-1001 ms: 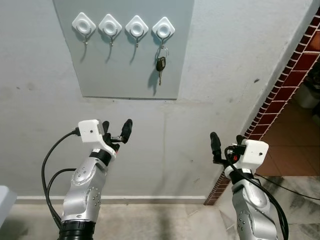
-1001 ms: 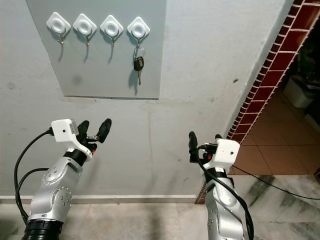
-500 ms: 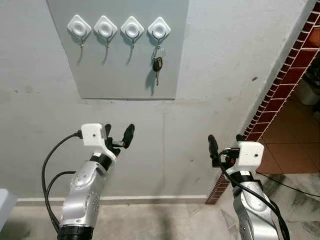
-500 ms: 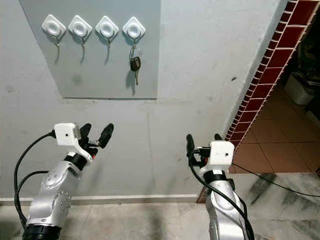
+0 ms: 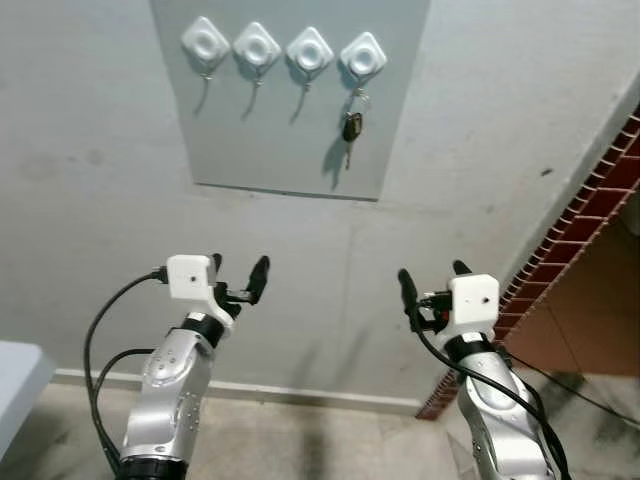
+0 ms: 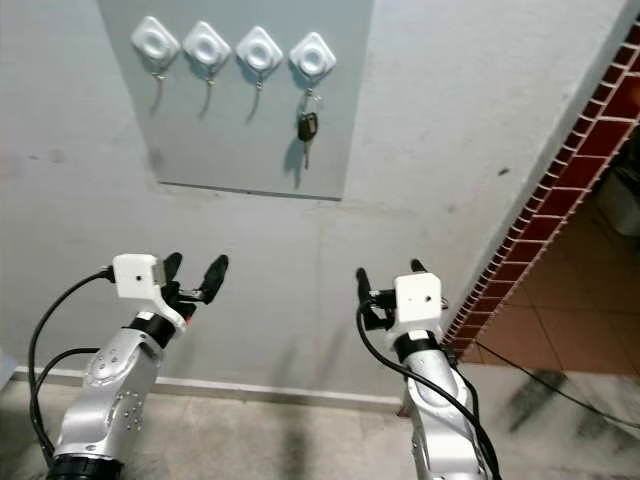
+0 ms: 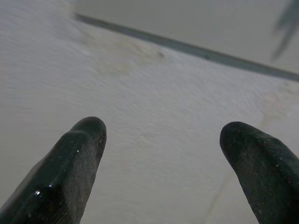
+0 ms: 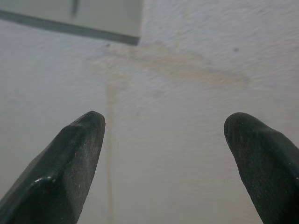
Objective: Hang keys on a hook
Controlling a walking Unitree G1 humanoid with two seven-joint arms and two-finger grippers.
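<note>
Landmark: flat grey rectangular panel [image 5: 290, 110] mounted on the pale rough plaster wall [image 5: 90, 200]; all positions below are given relative to it.
Hooks: four white diamond-shaped plastic hooks in one row along the panel's top edge, first hook [image 5: 206, 42] nearest the panel's left edge, then second [image 5: 257, 46] and third [image 5: 310, 50], with the fourth hook [image 5: 363, 56] nearest the right edge.
Keys: black-headed key on a metal ring [image 5: 351, 128] hangs from the fourth hook, blade pointing down, sitting against the panel's right part and above its bottom edge.
Other hooks: first three carry nothing, each shows just its small metal prong.
Left gripper [image 5: 237, 283]: held up well below the panel's bottom-left part, close to the wall, two long black fingers spread wide apart, nothing between them. Left wrist view shows both fingertips [image 7: 79, 144] apart against bare plaster, with the panel's lower edge across the far side.
Right gripper [image 5: 432, 283]: held up well below the panel's bottom-right corner, fingers also spread wide, holding nothing. Right wrist view shows the fingertips [image 8: 79, 140] apart, with the panel corner [image 8: 112, 18] beyond them.
Brick edge: red-brown tiled brick edging [image 5: 590, 210] runs diagonally, off to the right of the panel.
Floor: grey concrete floor [image 5: 300, 440] far below the panel, pale skirting strip [image 5: 300, 394] along the wall's foot.
</note>
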